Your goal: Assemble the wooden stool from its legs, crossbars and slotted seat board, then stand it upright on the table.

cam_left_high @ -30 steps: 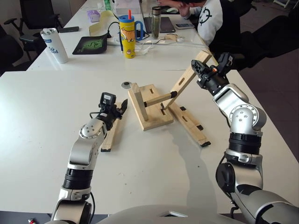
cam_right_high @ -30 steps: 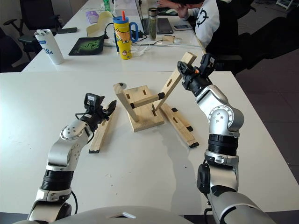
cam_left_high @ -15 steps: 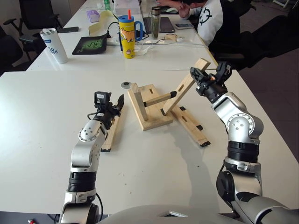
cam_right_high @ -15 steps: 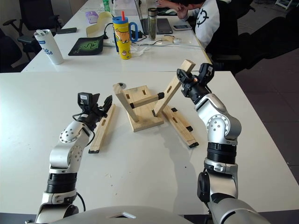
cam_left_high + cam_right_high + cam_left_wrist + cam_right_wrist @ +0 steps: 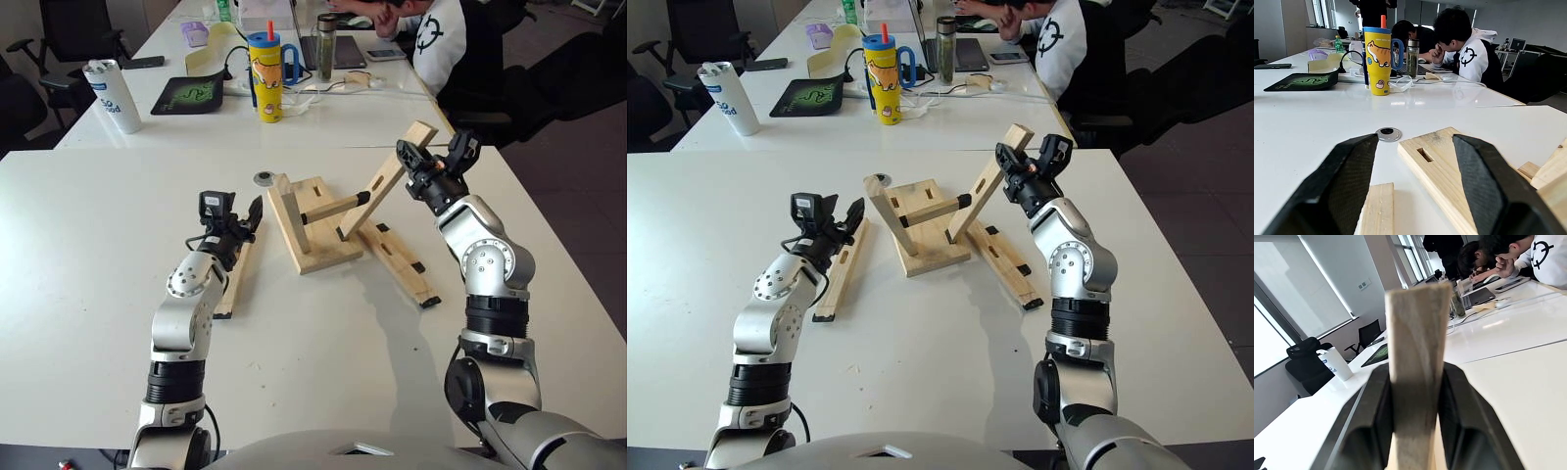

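The slotted seat board (image 5: 318,245) lies flat mid-table with one wooden leg (image 5: 286,201) standing in it and a dark-tipped crossbar (image 5: 336,206) running to a second, slanted leg (image 5: 388,179). My right gripper (image 5: 431,164) is shut on that slanted leg's upper end (image 5: 1415,362). A leg piece (image 5: 235,277) lies flat on the table to the left. My left gripper (image 5: 235,221) hovers open just over its far end (image 5: 1376,210). Another slotted leg (image 5: 397,259) lies flat to the right of the seat board.
A round grommet (image 5: 265,178) sits in the table behind the seat board. The far table holds a yellow cup (image 5: 267,74), a white cup (image 5: 113,94), a bottle (image 5: 326,44) and a seated person (image 5: 436,39). Bare table lies in front of the parts.
My right gripper has tilted the slanted leg slightly lower and toward the board over the second. My left gripper has barely moved over the flat leg piece's far end.
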